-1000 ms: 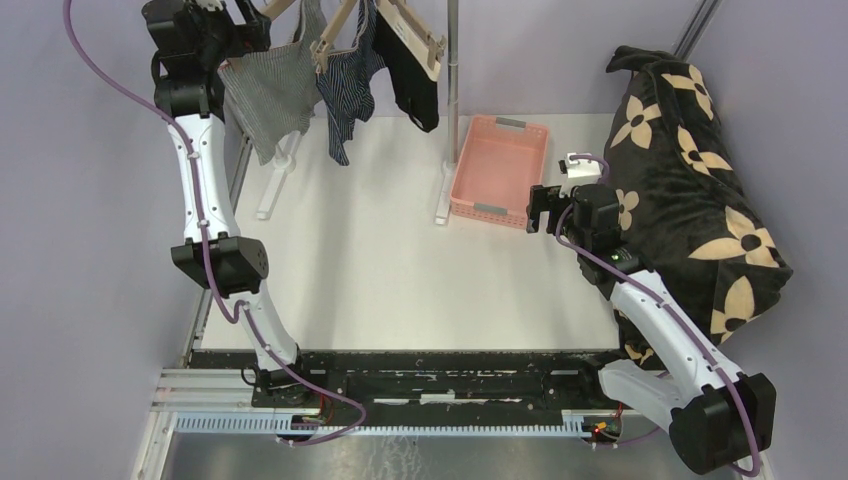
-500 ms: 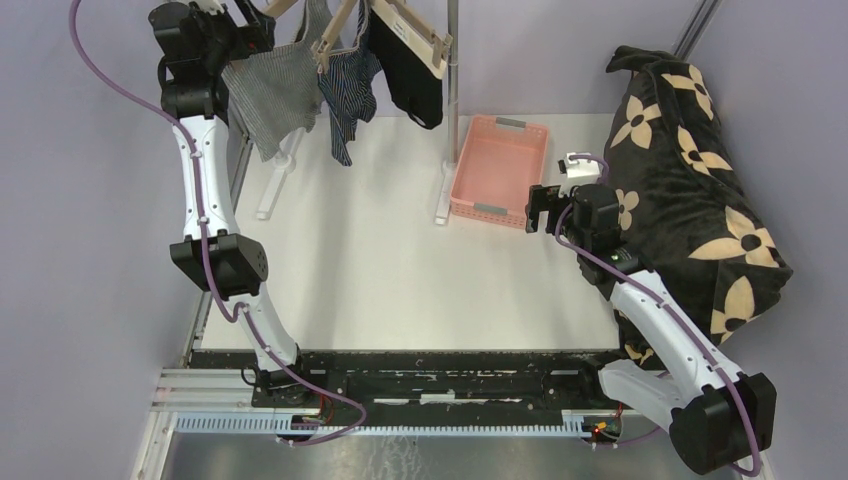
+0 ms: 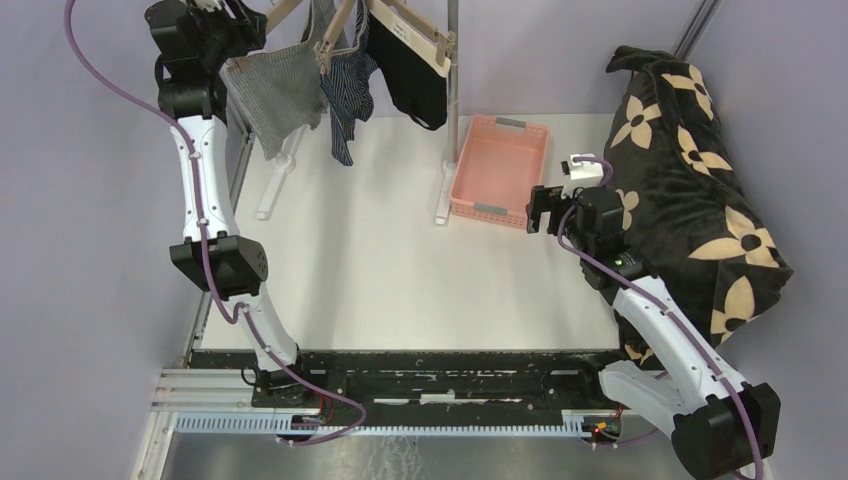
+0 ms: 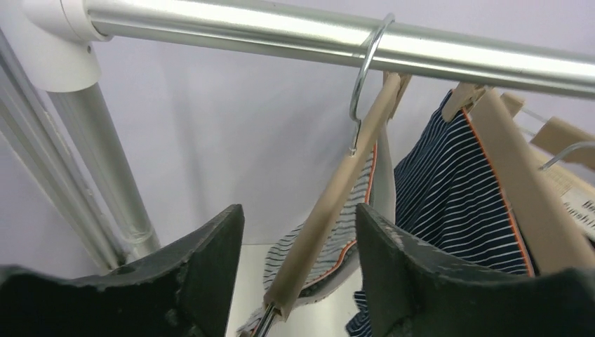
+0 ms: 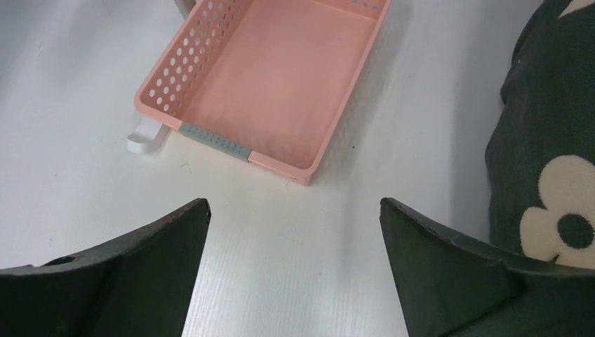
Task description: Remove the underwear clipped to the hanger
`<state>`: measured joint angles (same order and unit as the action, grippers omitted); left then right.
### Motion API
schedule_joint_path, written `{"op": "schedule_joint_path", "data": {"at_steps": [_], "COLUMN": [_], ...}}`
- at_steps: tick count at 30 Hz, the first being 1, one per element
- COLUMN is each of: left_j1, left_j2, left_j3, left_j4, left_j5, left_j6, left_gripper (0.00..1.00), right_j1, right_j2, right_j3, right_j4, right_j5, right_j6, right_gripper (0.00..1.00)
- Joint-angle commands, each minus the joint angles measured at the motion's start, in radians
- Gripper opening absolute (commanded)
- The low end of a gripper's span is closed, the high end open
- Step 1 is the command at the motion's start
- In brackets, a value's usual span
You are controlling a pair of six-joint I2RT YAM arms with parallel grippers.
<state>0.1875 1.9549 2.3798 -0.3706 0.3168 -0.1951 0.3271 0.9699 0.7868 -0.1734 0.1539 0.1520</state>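
- Flat white table [image 3: 380,270] — a pale, matte top.
- Pink perforated plastic basket [image 3: 461,170] stands on it, far right of centre.
- White rack foot [image 3: 275,187] rests at the far left.
- Large black flower-print blanket [image 3: 700,190] — heaped along the right edge.

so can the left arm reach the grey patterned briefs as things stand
Probably yes: the left claw is up at the rail, the wooden hanger between its open jaws, the grey briefs hanging from it.
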Motion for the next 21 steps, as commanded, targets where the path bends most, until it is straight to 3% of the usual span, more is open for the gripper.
{"op": "schedule_joint_path", "data": {"at_steps": [1,3,9,12,17,21], "left_j1": [-0.002,0.0,-0.003,-0.002,-0.003,-0.003], "left_j2": [-0.04,-0.043,-0.045,-0.047,-0.045,-0.041], "left_j3": [0.047,0.047,0.044,0.042,0.045,0.043], "left_j4": [-0.046,-0.064,-0.116,-0.118,-0.105,-0.081], "left_j5": [-0.021,-0.026,-0.046,-0.053,-0.067,-0.068], "left_j6": [0.083,0.109,0.158,0.174,0.184,0.175], "left_gripper": [0.55,0.49,0.68,0.69,0.5,0.17], "right_j1": [0.006,0.008,0.009,0.009,0.011,0.013], "right_j2": [-0.001,0.001,-0.014,-0.019,-0.008,-0.009], "right_j3": [0.012,0.015,0.016,0.016,0.01,0.005], "right_j4": [0.055,0.056,0.06,0.063,0.069,0.076], "right_j5": [-0.024,-0.03,-0.039,-0.036,-0.034,-0.039], "right_j6": [-0.004,-0.004,-0.003,-0.004,-0.001,0.003], "right_gripper": [1.0,1.0,1.0,1.0,1.0,1.0]}}
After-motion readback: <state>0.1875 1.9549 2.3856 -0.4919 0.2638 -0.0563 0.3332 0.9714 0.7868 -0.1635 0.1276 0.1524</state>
